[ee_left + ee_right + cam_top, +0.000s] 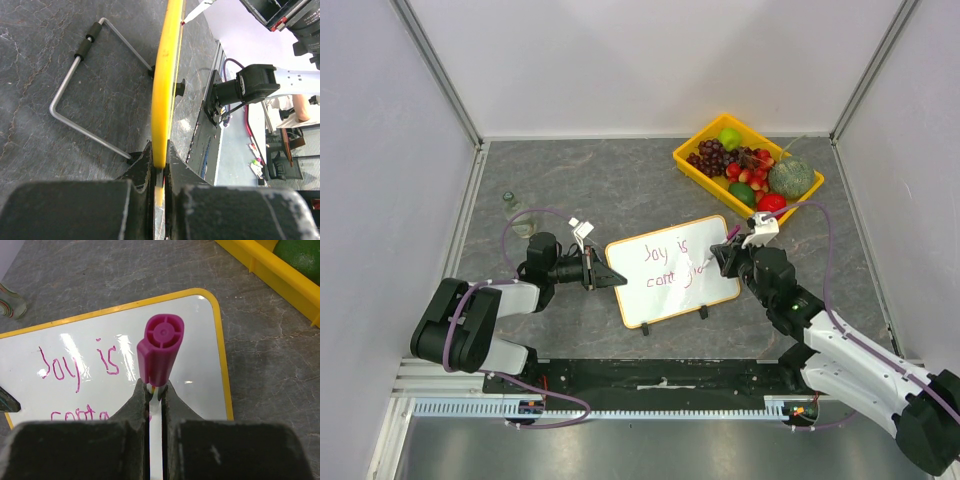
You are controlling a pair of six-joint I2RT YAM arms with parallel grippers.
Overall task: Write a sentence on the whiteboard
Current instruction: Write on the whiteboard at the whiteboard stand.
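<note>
The whiteboard (670,285) stands tilted at mid table; its frame looks yellow in the right wrist view (192,335). Pink-red writing reads "Joy is" (75,362) with "conta" (80,416) starting a second line. My left gripper (610,277) is shut on the board's left edge, seen edge-on in the left wrist view (162,100). My right gripper (718,260) is shut on a marker (160,347) with a magenta end, held over the board's lower right, tip down at the second line. The tip itself is hidden behind the fingers (132,405).
A yellow tray (695,165) of fruit sits at the back right, close behind the board; its wall shows in the right wrist view (280,270). A small glass bottle (515,212) stands at the left. The board's wire stand (85,90) rests on the table behind it.
</note>
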